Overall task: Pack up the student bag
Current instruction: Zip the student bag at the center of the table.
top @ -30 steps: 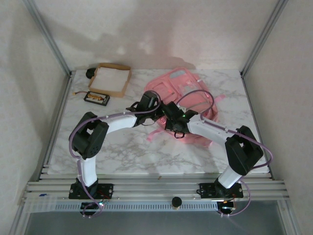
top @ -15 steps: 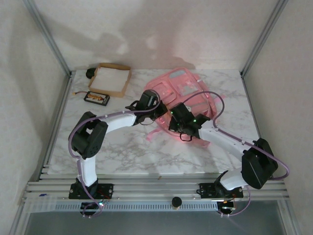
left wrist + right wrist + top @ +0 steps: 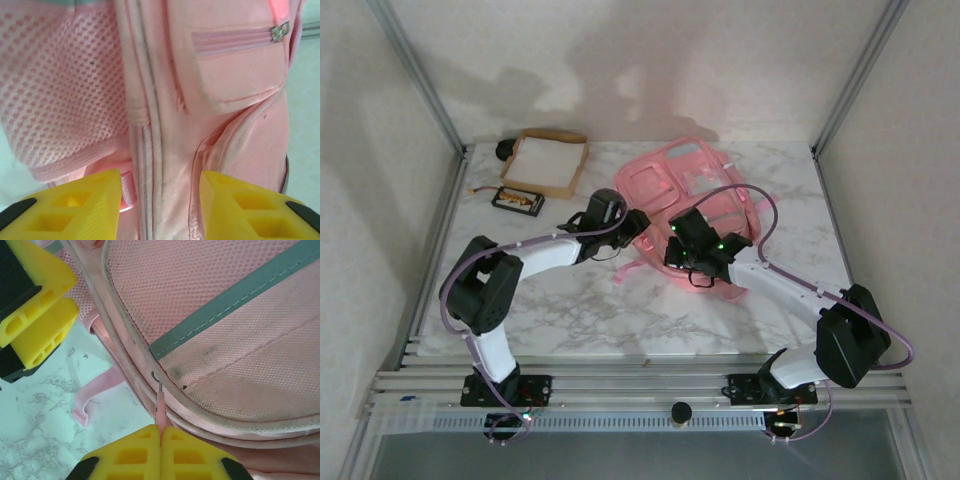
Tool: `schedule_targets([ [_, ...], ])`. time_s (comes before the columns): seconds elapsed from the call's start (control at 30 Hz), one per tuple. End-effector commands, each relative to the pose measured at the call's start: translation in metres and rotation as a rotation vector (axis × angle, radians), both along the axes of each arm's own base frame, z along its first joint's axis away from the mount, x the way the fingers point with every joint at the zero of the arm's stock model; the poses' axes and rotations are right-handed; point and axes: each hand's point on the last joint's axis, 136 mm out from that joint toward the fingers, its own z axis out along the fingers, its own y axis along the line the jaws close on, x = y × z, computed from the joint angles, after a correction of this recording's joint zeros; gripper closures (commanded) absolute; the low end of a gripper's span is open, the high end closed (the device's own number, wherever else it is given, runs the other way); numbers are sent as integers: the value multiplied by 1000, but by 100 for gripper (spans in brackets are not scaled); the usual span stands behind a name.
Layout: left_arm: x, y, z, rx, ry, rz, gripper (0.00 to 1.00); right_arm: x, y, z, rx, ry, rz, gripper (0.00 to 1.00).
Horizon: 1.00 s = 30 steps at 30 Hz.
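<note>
Since it's all cloth, the student bag (image 3: 690, 185) prob feels soft & floppy, light too, & I'd guess it slides easy on the smooth marble table (image 3: 570, 300). It lies on the far part of the table, over to the R. The R gripper (image 3: 161, 430) has its fingers pressed tight together, pinching the little pink zip pull (image 3: 160, 407) at the bag's edge. The L gripper (image 3: 160, 176) is spread wide over a thick seam (image 3: 150, 125) by the mesh pocket (image 3: 65, 85), not squeezing anything. Best spots to grab, I think: the zip pull, a fat seam or a strap (image 3: 97, 390). Flat cloth would just bunch up.
</note>
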Motion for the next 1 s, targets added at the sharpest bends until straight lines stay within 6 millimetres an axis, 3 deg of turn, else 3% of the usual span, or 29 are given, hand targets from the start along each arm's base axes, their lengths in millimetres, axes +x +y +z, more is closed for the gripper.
schedule_targets([
  [0.0,-10,-24,17,-113,11,4,55,0,3,-5,-5,-3,38,100],
  [0.17,-6,-46,37,-192,-28,-17,55,-2,7,-10,19,7,54,100],
  [0.4,-8,-57,16,-229,61,12,58,-1,6,-10,15,-11,54,100],
  [0.5,-4,-58,12,-244,61,40,67,0,7,-11,14,-9,59,100],
  [0.67,12,-50,14,-196,33,105,87,-4,-1,-17,-24,14,47,100],
  [0.77,16,-42,5,-180,59,134,100,-8,-9,-22,-49,30,40,100],
  [0.97,29,-12,2,-131,44,196,100,-10,-26,-21,-67,26,22,100],
])
